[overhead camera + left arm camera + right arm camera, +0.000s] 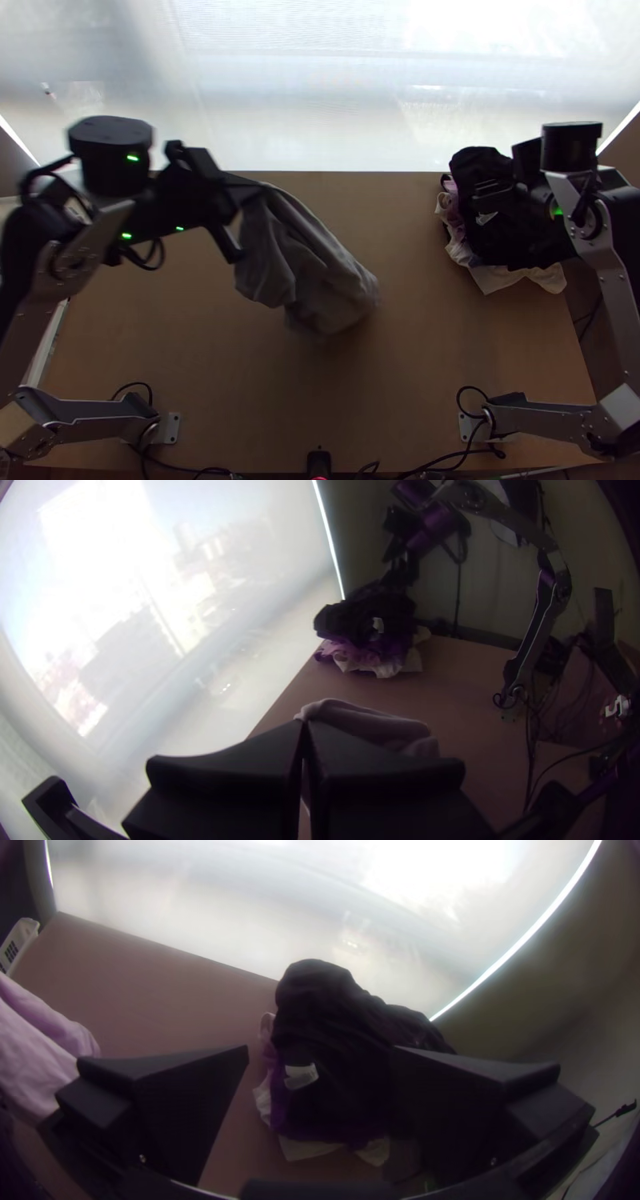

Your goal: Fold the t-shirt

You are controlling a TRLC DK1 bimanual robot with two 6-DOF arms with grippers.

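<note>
Left gripper [258,189], top view: up over the far left, and it has the grey t-shirt [312,260] by one end, cloth hanging in loose folds above the wooden table [408,392]!
Right gripper [484,203], top view: across at the clothes pile [500,240].
Grey t-shirt, left wrist view: pinched at the closed fingertips.
Right gripper [321,1050], right wrist view: wide open, facing that dark pile!
</note>
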